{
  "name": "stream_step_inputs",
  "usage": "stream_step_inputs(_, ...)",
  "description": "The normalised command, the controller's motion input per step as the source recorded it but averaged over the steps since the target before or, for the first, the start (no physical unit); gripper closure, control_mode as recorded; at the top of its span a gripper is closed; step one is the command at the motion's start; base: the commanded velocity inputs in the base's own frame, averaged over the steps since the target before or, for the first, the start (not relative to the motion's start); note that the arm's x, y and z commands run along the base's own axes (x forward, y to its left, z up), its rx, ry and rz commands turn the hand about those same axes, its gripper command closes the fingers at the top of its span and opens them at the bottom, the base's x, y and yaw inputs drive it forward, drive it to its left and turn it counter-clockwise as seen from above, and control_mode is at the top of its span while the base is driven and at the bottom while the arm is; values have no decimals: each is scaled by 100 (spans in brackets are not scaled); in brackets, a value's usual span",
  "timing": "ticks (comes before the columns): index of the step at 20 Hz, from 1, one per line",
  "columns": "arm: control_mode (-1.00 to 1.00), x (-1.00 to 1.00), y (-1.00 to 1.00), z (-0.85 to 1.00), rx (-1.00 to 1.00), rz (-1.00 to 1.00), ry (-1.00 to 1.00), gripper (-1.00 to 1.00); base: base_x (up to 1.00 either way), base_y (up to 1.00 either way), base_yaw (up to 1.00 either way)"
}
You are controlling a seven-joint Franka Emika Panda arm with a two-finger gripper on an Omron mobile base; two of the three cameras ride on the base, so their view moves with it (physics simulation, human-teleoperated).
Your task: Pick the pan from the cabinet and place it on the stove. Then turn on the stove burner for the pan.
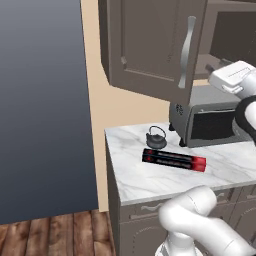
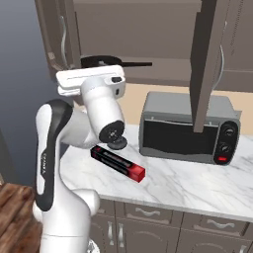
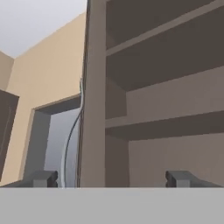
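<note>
The black pan (image 2: 101, 61) lies on the bottom shelf of the open cabinet (image 2: 148, 29), its thin handle pointing right. My white hand is raised just in front of the pan and hides its lower rim. In the hand view my gripper (image 3: 113, 179) is open, fingertips (image 3: 43, 178) far apart with nothing between them. It faces the cabinet's bare shelves (image 3: 166, 87) and the edge of a door with a curved silver handle (image 3: 72, 140). The stove is out of view.
On the marble counter (image 2: 188, 190) stand a grey toaster oven (image 2: 188, 128), a small black teapot (image 1: 156, 137) and a long red-and-black box (image 1: 174, 160). The cabinet doors (image 1: 150, 45) (image 2: 207, 64) swing out over the counter. A tall grey panel (image 1: 42, 100) stands at the left.
</note>
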Motion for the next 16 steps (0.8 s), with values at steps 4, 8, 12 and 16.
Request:
stream_step_inputs(4, -100, 16, -5, 4, 4, 1, 22, -100, 0, 0, 0)
stream_step_inputs(8, -100, 11, -2, 0, 1, 2, 27, -100, 0, 0, 0)
stream_step_inputs(12, -100, 12, -5, 0, 0, 3, 28, -100, 0, 0, 0)
stream_step_inputs(16, -100, 15, -16, 0, 2, 9, 27, -100, 0, 0, 0)
